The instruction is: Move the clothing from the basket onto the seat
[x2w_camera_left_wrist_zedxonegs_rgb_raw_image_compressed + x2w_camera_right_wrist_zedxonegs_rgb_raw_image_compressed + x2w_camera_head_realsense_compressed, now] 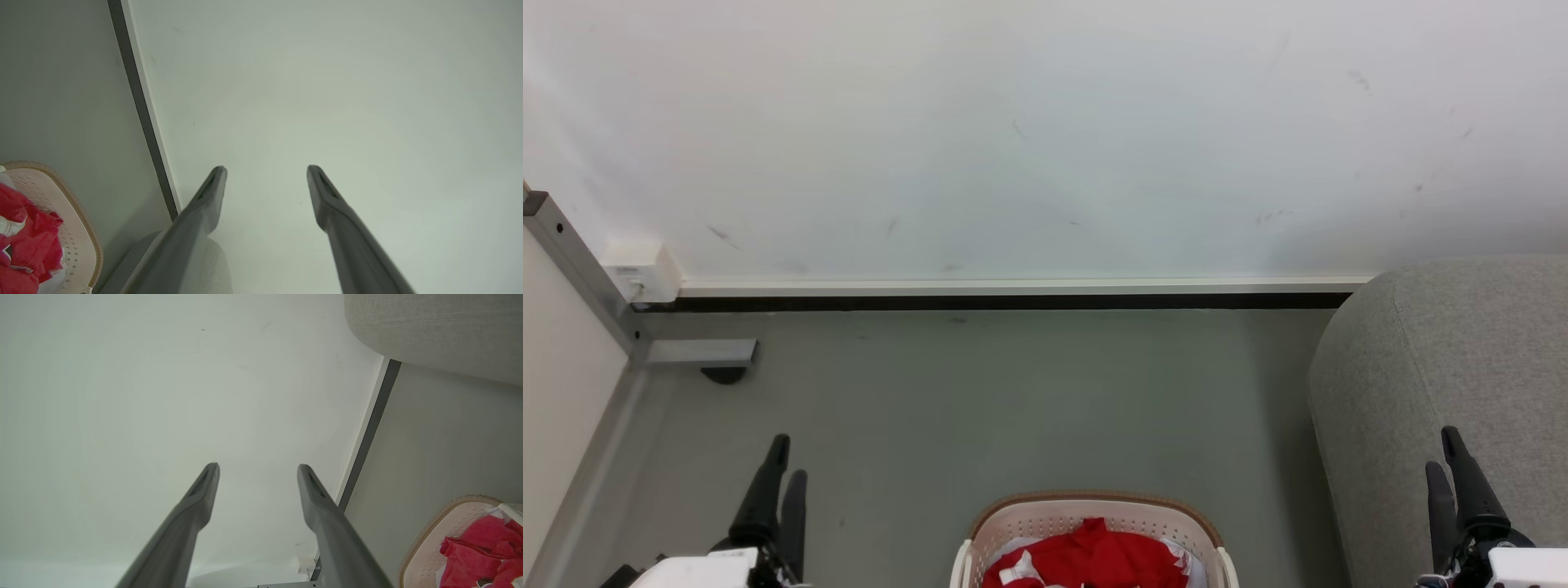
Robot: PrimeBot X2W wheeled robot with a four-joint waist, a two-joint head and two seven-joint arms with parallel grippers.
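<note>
- The left gripper (266, 169) hangs with its jaws wide apart, holding nothing.
- The right gripper (258, 466) is likewise spread and empty, near the seat (1445, 367).
- The clothing (1094, 557), red with white trim, lies heaped in the basket (1094, 496).
- The basket stands on the grey floor (1013, 392), between the grippers and left of the seat.

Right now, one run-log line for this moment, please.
left gripper: open, empty | right gripper: open, empty | red clothing: in basket | grey seat: nothing on visible part
</note>
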